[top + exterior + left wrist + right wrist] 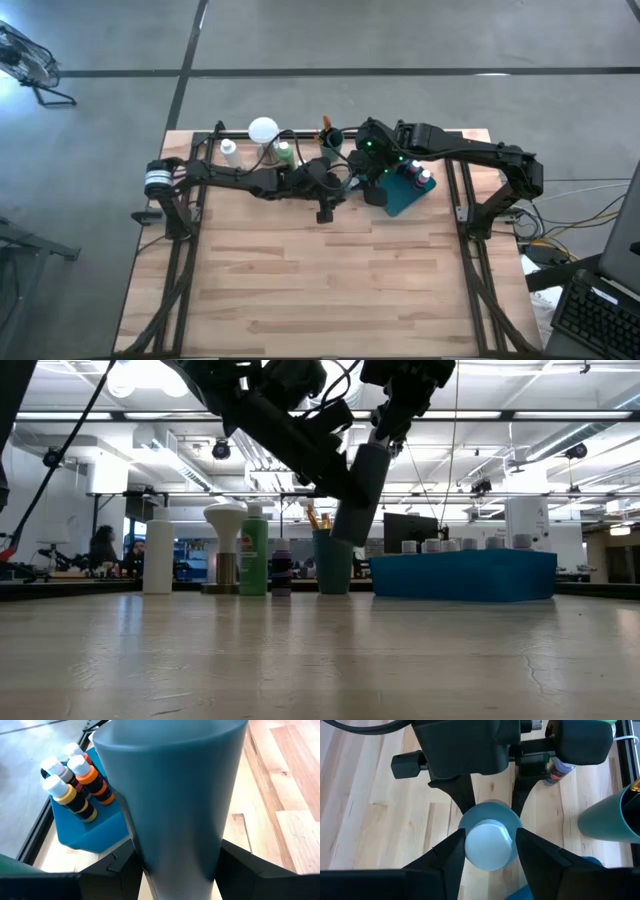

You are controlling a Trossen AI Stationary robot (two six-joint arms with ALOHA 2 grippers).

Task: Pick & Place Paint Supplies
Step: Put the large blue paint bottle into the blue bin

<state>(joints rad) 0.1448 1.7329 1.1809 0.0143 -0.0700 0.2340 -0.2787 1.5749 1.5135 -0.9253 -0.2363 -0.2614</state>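
Blue-grey bottle (170, 795) between both hands, above table (330, 290).

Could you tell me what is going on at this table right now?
The two arms seem to be passing a paint bottle between them. The left gripper holds the grey bottle tilted in the air above the table. The right gripper has its jaws on either side of the bottle's white cap. Other capped bottles already stand in the teal tray nearby.
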